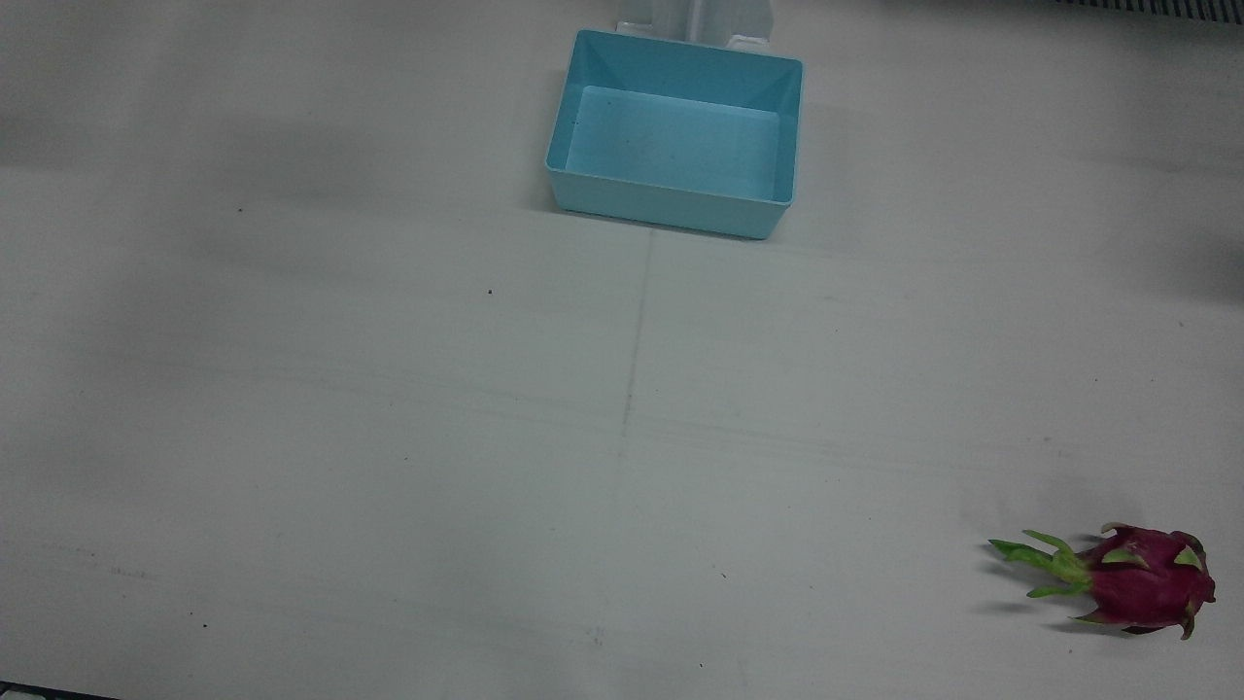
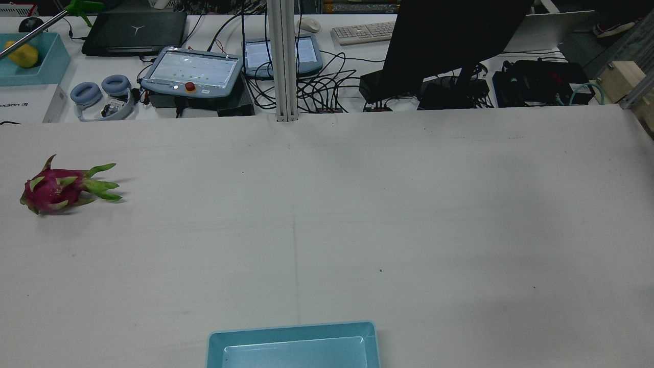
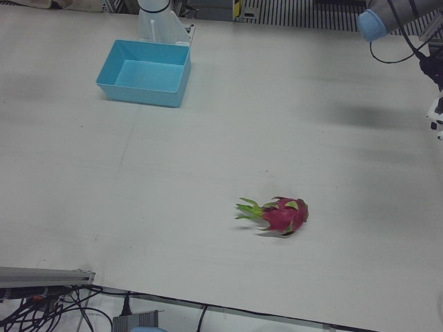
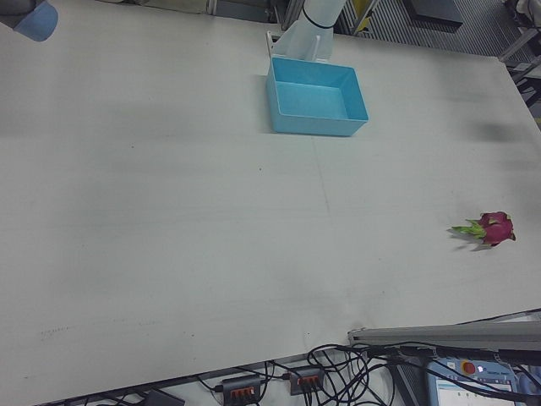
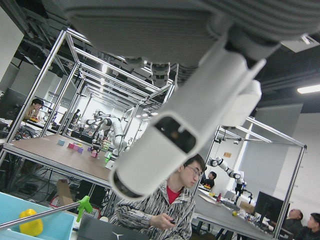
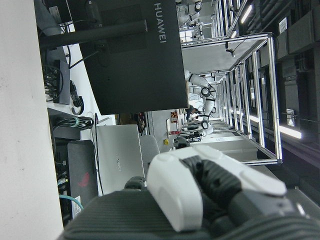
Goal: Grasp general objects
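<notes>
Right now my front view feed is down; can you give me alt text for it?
A dragon fruit lies alone on the white table near the lower right corner, its green tips pointing to the view's left. An empty light blue bin sits at top centre. No arm or hand shows in this view.

The front view looks almost straight down on the table [image 1: 389,437]. The rear view looks forward and down across it toward the operators' desks. Left-front and right-front views cover much of the same table obliquely. All four share the blue bin [image 1: 675,209] and dragon fruit [image 1: 1147,581]. Both hand views sit close behind their fingers [image 5: 185,135], facing outward into the room.
</notes>
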Motion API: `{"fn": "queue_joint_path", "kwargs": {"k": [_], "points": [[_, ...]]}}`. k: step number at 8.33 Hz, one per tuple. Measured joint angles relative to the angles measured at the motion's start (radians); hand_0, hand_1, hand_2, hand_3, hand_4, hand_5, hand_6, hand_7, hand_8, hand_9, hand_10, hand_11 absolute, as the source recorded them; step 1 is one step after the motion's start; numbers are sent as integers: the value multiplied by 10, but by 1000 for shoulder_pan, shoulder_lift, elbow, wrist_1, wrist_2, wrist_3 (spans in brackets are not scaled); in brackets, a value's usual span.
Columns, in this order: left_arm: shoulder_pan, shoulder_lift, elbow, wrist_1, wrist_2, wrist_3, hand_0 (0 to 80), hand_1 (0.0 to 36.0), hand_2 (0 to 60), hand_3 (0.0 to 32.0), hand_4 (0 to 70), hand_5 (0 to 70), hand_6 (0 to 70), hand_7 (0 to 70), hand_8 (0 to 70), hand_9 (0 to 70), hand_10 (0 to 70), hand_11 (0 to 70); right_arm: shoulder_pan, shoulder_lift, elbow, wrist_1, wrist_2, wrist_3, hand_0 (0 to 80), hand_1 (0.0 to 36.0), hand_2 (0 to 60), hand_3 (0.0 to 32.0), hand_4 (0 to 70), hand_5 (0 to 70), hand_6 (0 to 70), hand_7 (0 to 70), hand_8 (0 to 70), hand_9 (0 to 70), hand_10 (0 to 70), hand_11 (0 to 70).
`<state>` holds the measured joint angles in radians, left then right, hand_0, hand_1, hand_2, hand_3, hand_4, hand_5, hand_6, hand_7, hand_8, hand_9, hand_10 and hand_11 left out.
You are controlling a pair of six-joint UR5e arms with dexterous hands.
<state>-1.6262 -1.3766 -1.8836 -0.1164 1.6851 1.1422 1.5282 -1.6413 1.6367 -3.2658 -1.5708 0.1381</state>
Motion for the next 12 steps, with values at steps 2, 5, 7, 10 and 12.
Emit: {"fn": "queue_joint_path", "kwargs": {"k": [2, 5, 7, 10, 12], "points": [[19, -6, -10, 52, 46, 109, 800, 360, 600, 0, 0, 700, 0, 459, 0, 77, 0, 0, 1, 0, 0, 0, 0, 0, 0, 0, 0, 0, 0, 0, 0, 0, 0, 0, 0, 0], [120, -26, -13, 109, 45, 188, 800, 360, 600, 0, 0, 700, 0, 478, 0, 81, 0, 0, 1, 0, 0, 0, 0, 0, 0, 0, 0, 0, 0, 0, 0, 0, 0, 0, 0, 0], [197, -40, -14, 128, 1, 216, 800, 360, 600, 0, 0, 700, 0, 349, 0, 55, 0, 0, 1, 0, 0, 0, 0, 0, 0, 0, 0, 0, 0, 0, 0, 0, 0, 0, 0, 0], [489, -157, -9, 284, -220, 262, 800, 360, 600, 0, 0, 700, 0, 370, 0, 60, 0, 0, 0, 0, 0, 0, 0, 0, 0, 0, 0, 0, 0, 0, 0, 0, 0, 0, 0, 0], [543, -209, -3, 338, -262, 267, 702, 360, 600, 0, 0, 700, 0, 359, 0, 57, 0, 0, 1, 0, 0, 0, 0, 0, 0, 0, 0, 0, 0, 0, 0, 0, 0, 0, 0, 0]]}}
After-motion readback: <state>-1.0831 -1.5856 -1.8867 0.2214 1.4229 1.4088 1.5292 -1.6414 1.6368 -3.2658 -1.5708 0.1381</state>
